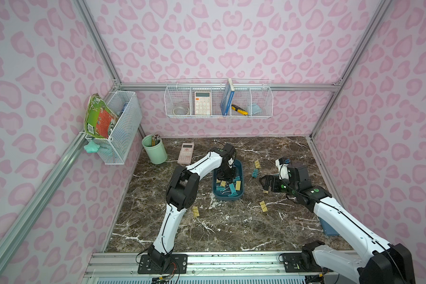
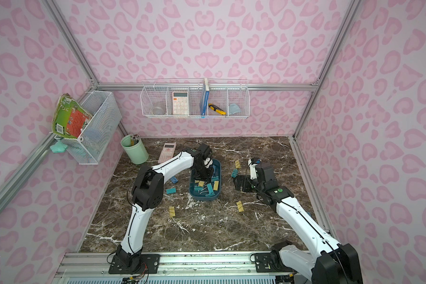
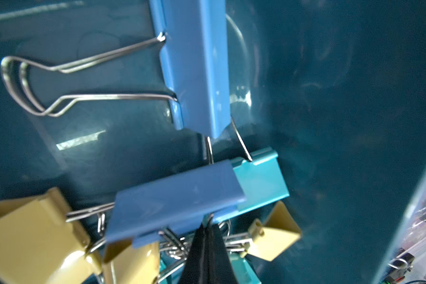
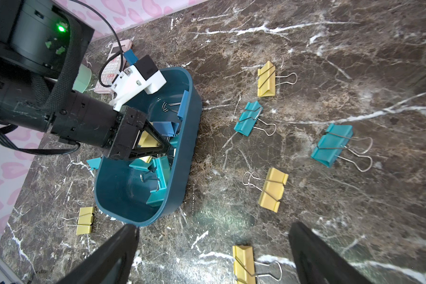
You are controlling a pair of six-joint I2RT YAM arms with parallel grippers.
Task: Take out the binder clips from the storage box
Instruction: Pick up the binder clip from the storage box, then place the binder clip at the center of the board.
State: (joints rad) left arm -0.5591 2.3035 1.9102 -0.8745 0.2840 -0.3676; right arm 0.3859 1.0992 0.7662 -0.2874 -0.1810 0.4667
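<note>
The fingers of the left gripper (image 3: 207, 227) are pressed together among the binder clips (image 3: 177, 196) inside the storage box (image 3: 330, 98). The fingers of the right gripper (image 4: 213, 228) are spread wide, and a yellow clip (image 4: 242, 263) is seen between them.

Bright, even light fills both top views; in the left wrist view, glare streaks the storage box (image 3: 79, 141), and the nearest binder clips (image 3: 35, 241) blur softly.

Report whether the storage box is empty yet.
Not empty. The storage box holds a pile of yellow, teal and blue binder clips, seen in both top views.
</note>
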